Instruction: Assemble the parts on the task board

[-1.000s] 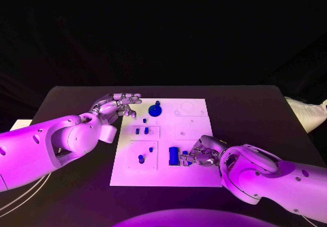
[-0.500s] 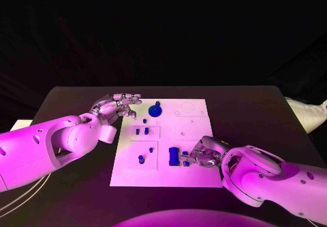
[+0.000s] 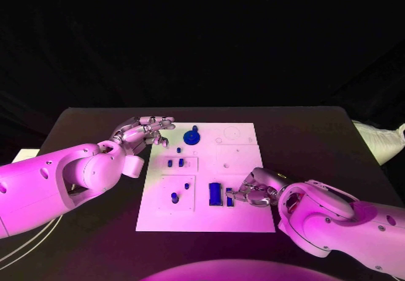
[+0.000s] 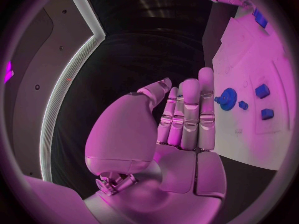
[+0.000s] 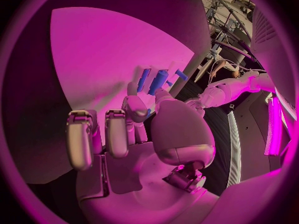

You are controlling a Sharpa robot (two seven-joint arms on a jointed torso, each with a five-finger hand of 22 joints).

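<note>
The task board (image 3: 221, 175) lies flat in the middle of the black tabletop (image 3: 312, 134), long axis running near to far. On its far left area a round blue gear part (image 3: 192, 137) stands on the board, with a small blue peg (image 3: 195, 127) just beyond it. Nearer, two short blue parts (image 3: 175, 163) sit side by side in a small recessed frame. In the larger frame nearer still, a small blue part (image 3: 175, 198) lies beside a smaller one (image 3: 186, 186). A long blue bar (image 3: 214, 194) lies on the near centre of the board, with a narrower blue piece (image 3: 229, 196) just to its right.

The right hand (image 3: 255, 189) rests over the near right part of the board, fingers curled in and fingertips at the narrow blue piece; whether it is actually clamped on that piece cannot be told. In the right wrist view the blue parts (image 5: 157, 81) stand just beyond the fingertips (image 5: 138, 104).

The left hand (image 3: 145, 132) is positioned at the board's far left edge, near the gear part. In the left wrist view its fingers (image 4: 190, 112) are straight and close together, holding nothing.
</note>
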